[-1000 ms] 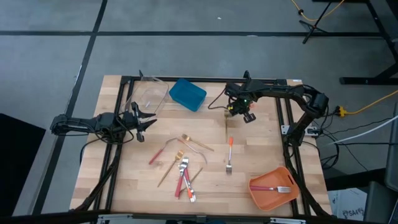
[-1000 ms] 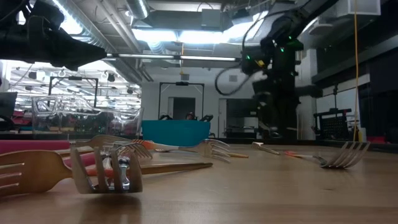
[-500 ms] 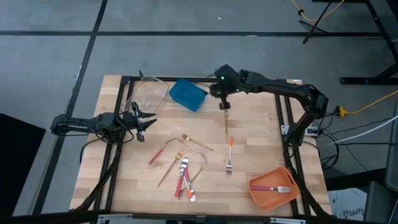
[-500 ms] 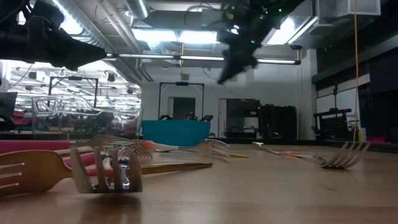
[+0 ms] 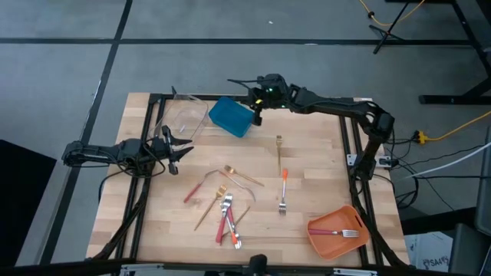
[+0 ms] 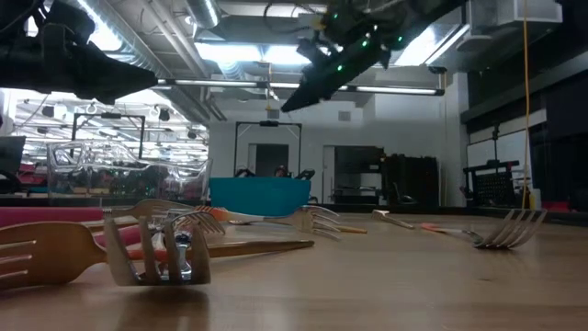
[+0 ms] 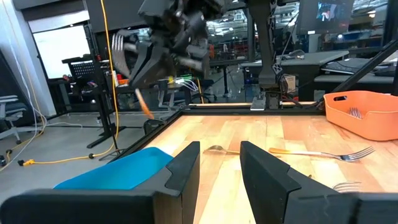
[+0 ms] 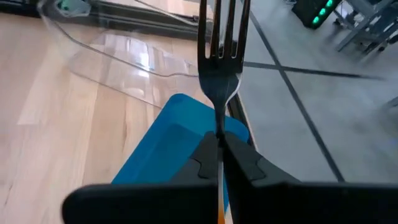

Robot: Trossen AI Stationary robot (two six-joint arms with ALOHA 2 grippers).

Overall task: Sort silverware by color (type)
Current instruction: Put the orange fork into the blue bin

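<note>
The right hand [image 5: 255, 98] is clenched on a fork [image 8: 219, 43], pinching its neck just below the silver tines, which stick out past the fingertips; the left wrist view shows an orange handle trailing from the grip. This hand hangs in the air above the far edge of the blue bin [image 5: 231, 116], well clear of the counter [image 5: 322, 176].

The left hand [image 5: 181, 149] hangs high over the counter's left side, its fingers parted and holding nothing.

The blue bin stands near the far edge, with a clear bin [image 5: 181, 116] just beside it on the left; no utensil can be made out in either. The orange bin [image 5: 337, 230] sits at the near right corner and holds a red-handled fork [image 5: 338, 232].

The remaining silverware lies loose on the counter, well apart from both hands. A gold utensil [image 5: 279, 148] lies mid-counter, with an orange-handled fork [image 5: 283, 191] just nearer than it. To the left a cluster of gold forks [image 5: 230, 175] and red-handled forks [image 5: 227, 222] lies spread and partly overlapping.
</note>
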